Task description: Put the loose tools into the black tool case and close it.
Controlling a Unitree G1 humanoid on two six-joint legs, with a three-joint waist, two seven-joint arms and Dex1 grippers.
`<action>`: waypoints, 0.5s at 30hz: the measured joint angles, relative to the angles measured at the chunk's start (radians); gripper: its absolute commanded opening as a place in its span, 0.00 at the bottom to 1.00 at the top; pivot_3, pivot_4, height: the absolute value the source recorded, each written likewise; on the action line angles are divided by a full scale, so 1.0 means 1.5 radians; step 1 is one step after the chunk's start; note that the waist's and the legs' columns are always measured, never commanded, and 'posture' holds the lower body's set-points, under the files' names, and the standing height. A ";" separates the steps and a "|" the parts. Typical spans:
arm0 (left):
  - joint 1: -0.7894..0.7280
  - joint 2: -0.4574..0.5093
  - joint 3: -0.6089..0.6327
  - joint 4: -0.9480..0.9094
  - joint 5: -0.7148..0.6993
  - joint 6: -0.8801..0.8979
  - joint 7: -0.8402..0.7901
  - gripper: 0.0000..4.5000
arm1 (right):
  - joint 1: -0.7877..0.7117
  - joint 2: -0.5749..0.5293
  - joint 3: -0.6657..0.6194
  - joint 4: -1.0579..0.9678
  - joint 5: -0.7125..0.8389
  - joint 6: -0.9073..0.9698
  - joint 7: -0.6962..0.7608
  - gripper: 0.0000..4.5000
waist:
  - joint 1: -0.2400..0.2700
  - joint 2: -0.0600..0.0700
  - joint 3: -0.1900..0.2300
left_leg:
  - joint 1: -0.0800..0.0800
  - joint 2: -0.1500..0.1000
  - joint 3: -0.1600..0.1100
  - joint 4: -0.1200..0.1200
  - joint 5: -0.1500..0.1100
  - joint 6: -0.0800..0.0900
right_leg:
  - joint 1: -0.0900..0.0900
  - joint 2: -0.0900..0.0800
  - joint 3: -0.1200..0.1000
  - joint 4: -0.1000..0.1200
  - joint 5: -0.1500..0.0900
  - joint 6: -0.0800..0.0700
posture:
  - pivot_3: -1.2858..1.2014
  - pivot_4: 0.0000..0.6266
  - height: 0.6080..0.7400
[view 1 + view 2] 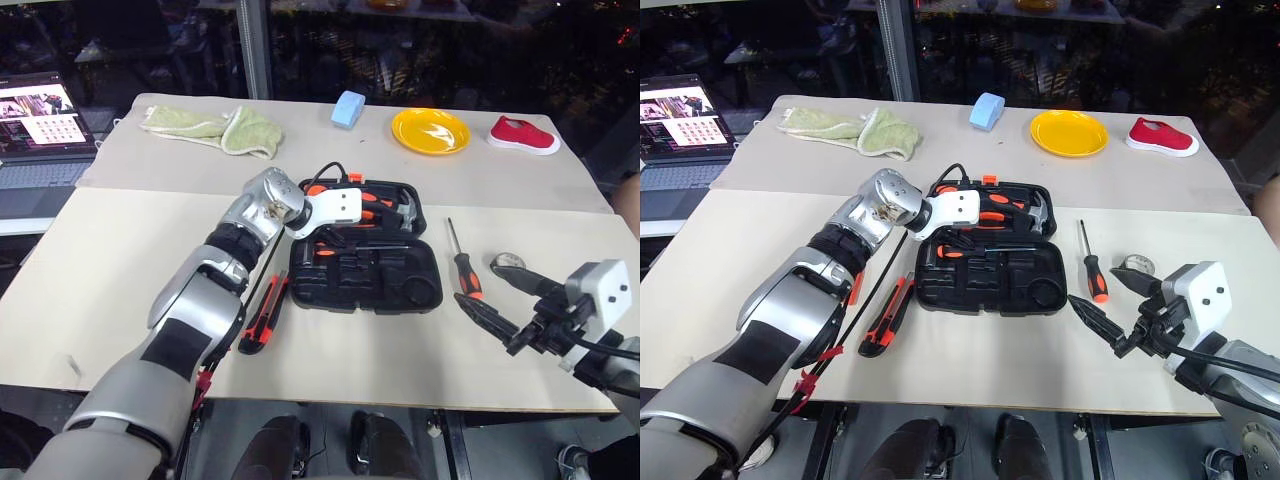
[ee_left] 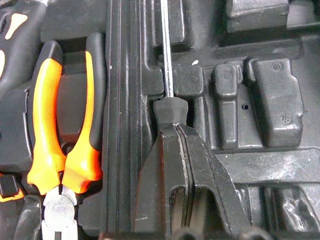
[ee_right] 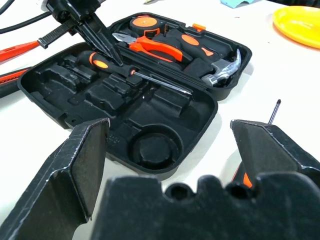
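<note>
Left pincer shut empty over screwdriver inside tool case.

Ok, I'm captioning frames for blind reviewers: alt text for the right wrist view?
The left end effector is shut empty over a black-and-orange screwdriver lying in the open black tool case. Orange pliers and a hammer sit in the far half. The right end effector frames the foreground, open.

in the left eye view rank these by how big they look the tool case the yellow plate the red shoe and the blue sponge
1. Tool case, largest.
2. Yellow plate.
3. Red shoe, only slightly smaller than the plate.
4. Blue sponge, smallest.
The last three sit farther from the camera, so their true sizes are less sure.
</note>
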 measured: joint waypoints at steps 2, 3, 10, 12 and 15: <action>0.000 -0.001 -0.002 0.000 0.013 -0.017 0.001 0.01 | 0.000 0.003 0.000 0.000 0.000 0.000 -0.001 1.00 | 0.000 0.000 0.000 | 0.000 0.000 0.000 0.001 0.000 0.000 | 0.000 0.000 0.000 0.000 0.000 0.000 | 0.52 0.24 0.94; 0.001 -0.002 -0.004 0.000 0.020 -0.025 0.003 0.01 | 0.000 0.004 0.000 0.000 0.000 0.000 -0.001 1.00 | 0.001 0.000 0.000 | 0.000 0.000 0.000 0.001 0.000 0.000 | 0.000 0.000 0.000 0.000 0.000 0.000 | 0.52 0.24 0.94; 0.002 -0.021 -0.009 0.019 0.048 -0.053 0.044 0.01 | 0.017 0.020 0.000 -0.008 -0.001 -0.001 -0.003 1.00 | 0.006 0.001 -0.001 | 0.001 0.000 0.000 0.003 -0.001 0.002 | 0.002 0.000 0.000 0.000 0.001 0.002 | 0.52 0.24 0.94; 0.002 -0.021 0.000 0.023 0.047 -0.046 0.043 0.01 | 0.021 0.022 0.000 -0.009 -0.003 -0.001 -0.005 1.00 | 0.005 0.001 -0.001 | 0.001 0.000 0.000 0.004 -0.001 0.002 | 0.003 0.000 0.000 0.000 0.001 0.002 | 0.52 0.24 0.94; 0.004 -0.019 0.012 0.022 0.044 -0.037 0.032 0.01 | 0.027 0.029 0.000 -0.010 -0.004 -0.002 -0.006 1.00 | 0.002 0.001 -0.001 | 0.001 0.000 0.000 0.004 -0.003 0.004 | 0.002 0.000 0.000 0.001 0.001 0.002 | 0.52 0.24 0.94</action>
